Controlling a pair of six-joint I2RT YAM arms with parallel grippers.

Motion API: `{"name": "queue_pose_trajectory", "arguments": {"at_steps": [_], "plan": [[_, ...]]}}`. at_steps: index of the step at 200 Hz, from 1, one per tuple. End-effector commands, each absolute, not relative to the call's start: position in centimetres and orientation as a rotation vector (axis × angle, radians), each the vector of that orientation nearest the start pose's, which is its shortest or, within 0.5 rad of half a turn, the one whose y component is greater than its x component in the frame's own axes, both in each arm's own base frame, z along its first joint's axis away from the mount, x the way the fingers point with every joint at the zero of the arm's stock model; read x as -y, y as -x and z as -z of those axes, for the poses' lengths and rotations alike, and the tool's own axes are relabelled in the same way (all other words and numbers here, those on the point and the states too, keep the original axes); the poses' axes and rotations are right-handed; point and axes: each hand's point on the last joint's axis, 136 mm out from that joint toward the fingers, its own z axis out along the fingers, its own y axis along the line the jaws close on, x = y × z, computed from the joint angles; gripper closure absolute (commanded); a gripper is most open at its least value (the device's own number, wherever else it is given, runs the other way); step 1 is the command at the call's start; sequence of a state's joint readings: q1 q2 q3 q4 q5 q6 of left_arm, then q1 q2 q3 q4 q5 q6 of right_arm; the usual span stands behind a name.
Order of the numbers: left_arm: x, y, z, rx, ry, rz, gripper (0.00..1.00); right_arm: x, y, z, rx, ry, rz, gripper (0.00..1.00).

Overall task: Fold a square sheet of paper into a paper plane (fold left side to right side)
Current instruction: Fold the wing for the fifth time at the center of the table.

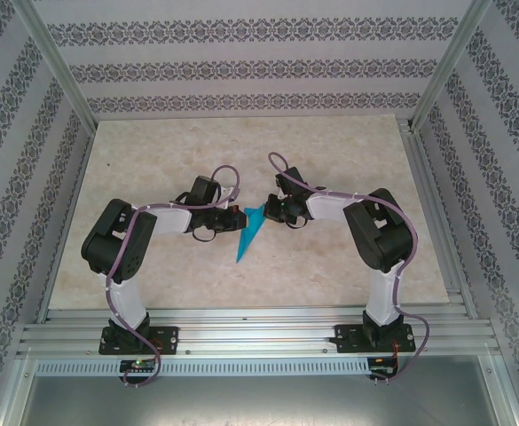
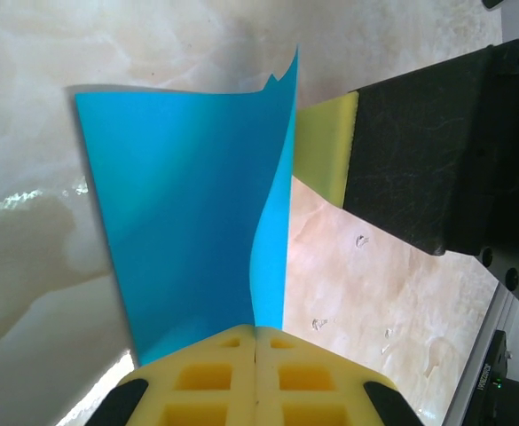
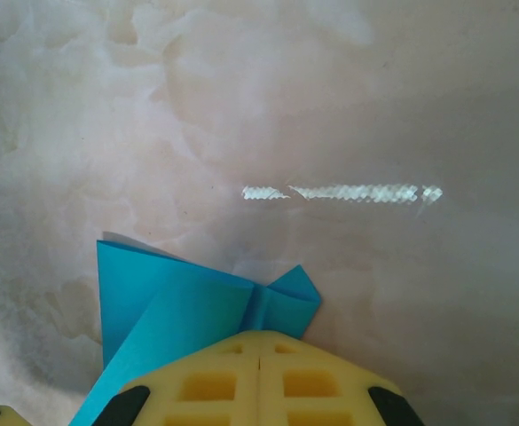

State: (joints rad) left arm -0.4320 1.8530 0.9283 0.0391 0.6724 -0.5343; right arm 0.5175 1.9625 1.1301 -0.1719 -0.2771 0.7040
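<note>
Pinching folded cyan-blue paper sheet (image 1: 250,232) from both sides, mid-table over beige marble-look tabletop (image 1: 153,160). From top view, seeing the whole outline: narrow pointed shape, wide end sitting between left gripper (image 1: 238,216) and right gripper (image 1: 272,211), tip pointing toward arm bases. Jaws too small there for reading the grip.

From left wrist view, getting that detail: left gripper (image 2: 256,335) clamping shut, yellow foam pads meeting on sheet (image 2: 184,213), two layers showing with one flap curling open. Also catching right gripper's yellow pad (image 2: 324,146) and black finger just beside the sheet's far edge.

From right wrist view, seeing right gripper (image 3: 259,342) clenching shut on sheet (image 3: 179,311), small folded corner poking out just above the pads, layers fanning out left. Not telling whether sheet is touching tabletop or lifted.
</note>
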Motion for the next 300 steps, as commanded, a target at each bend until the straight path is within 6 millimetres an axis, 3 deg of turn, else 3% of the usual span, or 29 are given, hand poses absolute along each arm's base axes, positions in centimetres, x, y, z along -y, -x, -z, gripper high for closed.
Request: {"name": "queue_pose_trajectory", "arguments": {"at_steps": [1,47,155,300], "plan": [[27.1,-34.7,-5.2,-2.557,-0.229,1.202,1.0,-25.6,-35.7,1.3,-2.842,-0.136,-0.637,0.98],[27.1,-34.9,-4.3,-2.574,-0.225,1.197,1.0,-25.6,-35.5,1.5,-2.853,-0.124,-0.627,0.98],[27.2,-35.6,-5.4,-2.545,-0.232,1.218,1.0,-25.3,-35.2,2.1,-2.886,-0.097,-0.56,0.98],[26.7,-35.4,-3.7,-2.566,-0.286,1.27,0.97,-25.5,-35.2,2.0,-2.893,-0.067,-0.549,0.98]]}}
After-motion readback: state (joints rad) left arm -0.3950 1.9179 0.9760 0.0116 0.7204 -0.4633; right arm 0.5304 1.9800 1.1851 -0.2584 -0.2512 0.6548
